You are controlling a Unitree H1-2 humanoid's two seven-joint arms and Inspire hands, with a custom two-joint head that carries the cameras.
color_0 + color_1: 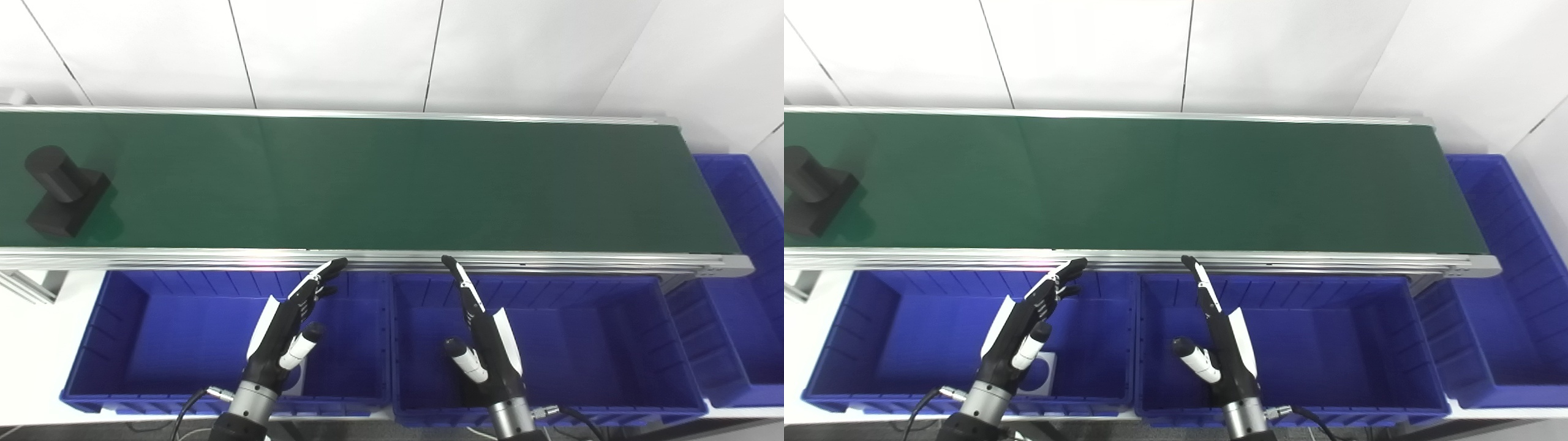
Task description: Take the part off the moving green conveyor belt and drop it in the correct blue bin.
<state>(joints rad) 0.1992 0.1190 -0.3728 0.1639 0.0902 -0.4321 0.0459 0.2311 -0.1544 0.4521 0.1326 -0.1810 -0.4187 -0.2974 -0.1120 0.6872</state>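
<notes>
Behind everything you face a white paneled wall (343, 49), split by thin dark vertical seams. A white surface (27, 343) shows at lower left, and black cables (922, 407) trail along the bottom edge.

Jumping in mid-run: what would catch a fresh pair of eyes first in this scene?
The long green conveyor belt spans the frame, bare except for one dark part, a cylinder on a block, at its far left end. Below its near rail, the left hand and right hand hover open over two blue bins, holding nothing.
</notes>
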